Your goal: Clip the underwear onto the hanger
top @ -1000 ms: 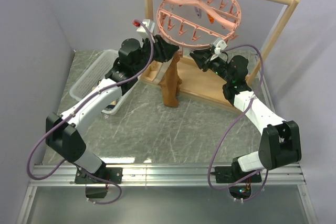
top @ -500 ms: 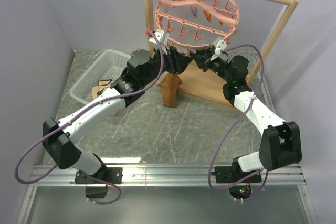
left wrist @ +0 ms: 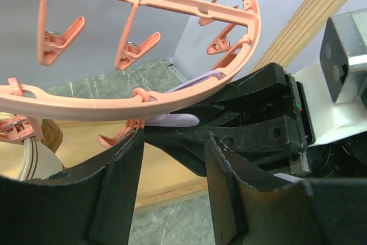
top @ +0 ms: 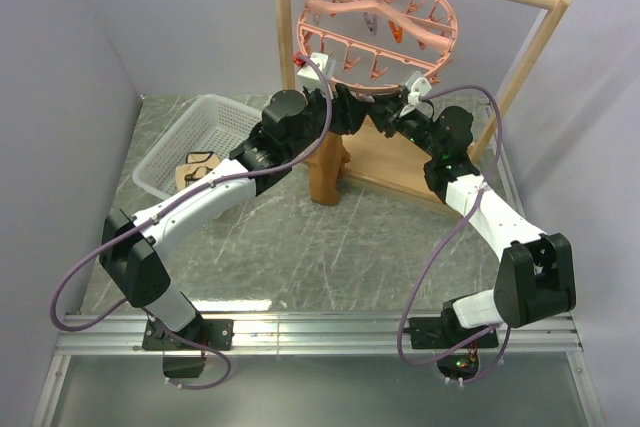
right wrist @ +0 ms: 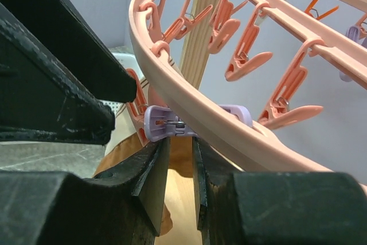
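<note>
The salmon-pink round hanger (top: 375, 27) hangs by its hook from the wooden rack bar. The brown underwear (top: 328, 169) hangs below the ring's near edge. In the left wrist view its tan waistband (left wrist: 27, 156) sits under a pink clip (left wrist: 17, 127). My left gripper (top: 345, 112) is open and empty just under the ring (left wrist: 172, 98); wood and table show between its fingers (left wrist: 114, 187). My right gripper (top: 385, 117) faces it, fingertips under a lilac clip (right wrist: 166, 124) on the ring (right wrist: 189, 104). Its jaws stand a narrow gap apart, nothing visibly between them.
The wooden rack frame (top: 545, 42) stands on a wooden base (top: 400, 162) behind both grippers. A white basket (top: 195, 127) at the left holds a beige garment (top: 200, 164). The two grippers nearly touch under the ring. Grey walls stand on both sides.
My left arm has swung right from near the basket to under the ring, close to the right gripper. The underwear stays hanging. The right arm has not moved.
</note>
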`<action>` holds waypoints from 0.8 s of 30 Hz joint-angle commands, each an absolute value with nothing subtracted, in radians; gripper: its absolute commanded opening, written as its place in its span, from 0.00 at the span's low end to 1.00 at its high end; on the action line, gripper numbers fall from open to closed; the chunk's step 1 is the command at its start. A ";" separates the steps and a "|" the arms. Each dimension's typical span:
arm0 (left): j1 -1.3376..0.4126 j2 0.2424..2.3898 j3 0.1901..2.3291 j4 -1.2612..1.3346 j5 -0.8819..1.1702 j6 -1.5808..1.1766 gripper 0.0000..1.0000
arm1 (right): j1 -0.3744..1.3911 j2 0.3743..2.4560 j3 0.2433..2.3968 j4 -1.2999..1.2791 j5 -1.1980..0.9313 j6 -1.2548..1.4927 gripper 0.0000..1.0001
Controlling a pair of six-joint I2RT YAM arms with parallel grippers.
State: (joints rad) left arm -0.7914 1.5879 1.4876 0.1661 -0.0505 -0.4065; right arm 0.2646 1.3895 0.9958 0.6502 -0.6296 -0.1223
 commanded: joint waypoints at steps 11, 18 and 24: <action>-0.802 1.675 1.658 0.101 -0.120 -0.428 0.53 | 0.282 1.350 1.005 0.660 -0.624 -0.146 0.29; -0.787 1.712 1.689 0.069 -0.149 -0.457 0.42 | 0.284 1.347 1.003 0.660 -0.623 -0.152 0.29; -0.735 1.727 1.698 0.074 -0.138 -0.494 0.15 | 0.282 1.325 0.982 0.646 -0.627 -0.166 0.30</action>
State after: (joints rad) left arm -0.7700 1.7168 1.6474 0.0612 -0.1268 -0.4625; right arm 0.2749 1.3830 0.9916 0.6056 -0.6151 -0.1482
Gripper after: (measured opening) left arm 0.175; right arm 0.296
